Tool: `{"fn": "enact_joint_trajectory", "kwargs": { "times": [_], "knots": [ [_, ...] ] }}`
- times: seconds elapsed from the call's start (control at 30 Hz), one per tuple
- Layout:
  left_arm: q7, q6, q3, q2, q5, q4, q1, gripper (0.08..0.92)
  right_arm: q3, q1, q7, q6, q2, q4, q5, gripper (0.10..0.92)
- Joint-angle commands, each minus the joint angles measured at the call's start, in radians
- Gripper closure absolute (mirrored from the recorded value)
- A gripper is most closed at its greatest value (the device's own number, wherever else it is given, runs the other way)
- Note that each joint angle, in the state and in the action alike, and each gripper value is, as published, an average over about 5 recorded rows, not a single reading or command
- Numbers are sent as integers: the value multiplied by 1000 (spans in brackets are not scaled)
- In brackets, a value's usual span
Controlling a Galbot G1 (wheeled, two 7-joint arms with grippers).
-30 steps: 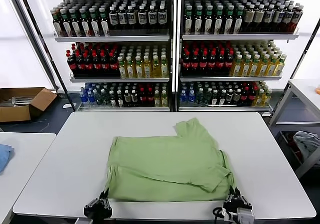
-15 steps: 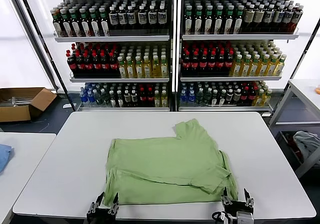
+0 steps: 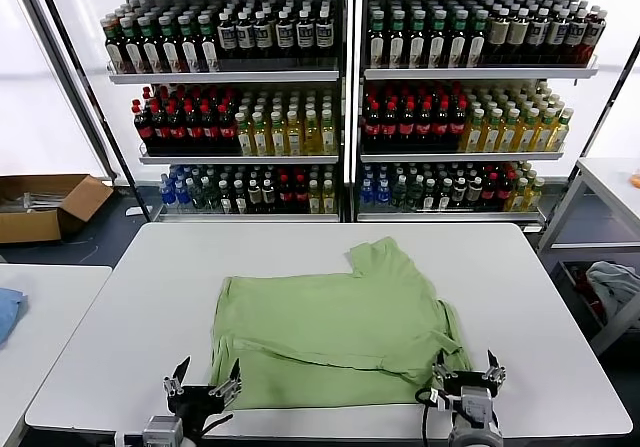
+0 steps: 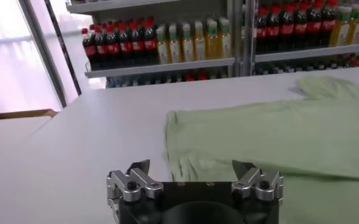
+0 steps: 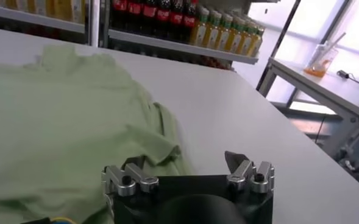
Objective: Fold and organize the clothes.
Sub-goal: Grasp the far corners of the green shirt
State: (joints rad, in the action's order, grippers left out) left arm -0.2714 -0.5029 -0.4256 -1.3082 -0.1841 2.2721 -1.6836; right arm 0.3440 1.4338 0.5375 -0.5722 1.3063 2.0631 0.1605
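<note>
Desk (image 3: 130, 317): white, carries only the polo shirt (image 3: 330, 332). Shirt lies flat-ish in the middle toward the near edge, hem side folded over once, one sleeve (image 3: 385, 257) sticking out toward the far edge, bunched fold near the near right corner.

Handling guess: light, soft, limp fabric. Won't hold shape, will drag and wrinkle if pulled one-sided. Best pinch both ends of one edge together, at the corners of the near fold or at the shoulder/sleeve seams, lift low and lay over.

Left tool (image 3: 205, 385): at the near edge, just off the shirt's near left corner, jaws apart, holding nothing. Right tool (image 3: 467, 375): at the near edge by the shirt's near right corner, jaws apart, empty.
</note>
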Motion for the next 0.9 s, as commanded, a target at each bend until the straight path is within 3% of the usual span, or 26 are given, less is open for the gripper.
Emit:
{"fn": "enact_joint_trajectory", "kwargs": {
  "times": [0.03, 0.23, 0.43, 0.67, 0.9],
  "knots": [
    [8, -25, -14, 12, -48, -38, 93, 177, -13, -170, -6, -9, 5, -103, -5, 203],
    [16, -58, -16, 40, -84, -81, 179, 177, -38, -305, -8, -9, 40, -191, 27, 203],
    [62, -71, -11, 94, -131, -175, 344, 177, -45, -492, 9, -7, 101, -294, 107, 203],
    [123, -60, 36, 167, -240, -397, 583, 177, -60, -679, -15, -7, 115, -454, 199, 203],
    [144, -35, 101, 196, -261, -634, 790, 177, -134, -852, -215, -6, 51, -677, 229, 203]
  ]
}}
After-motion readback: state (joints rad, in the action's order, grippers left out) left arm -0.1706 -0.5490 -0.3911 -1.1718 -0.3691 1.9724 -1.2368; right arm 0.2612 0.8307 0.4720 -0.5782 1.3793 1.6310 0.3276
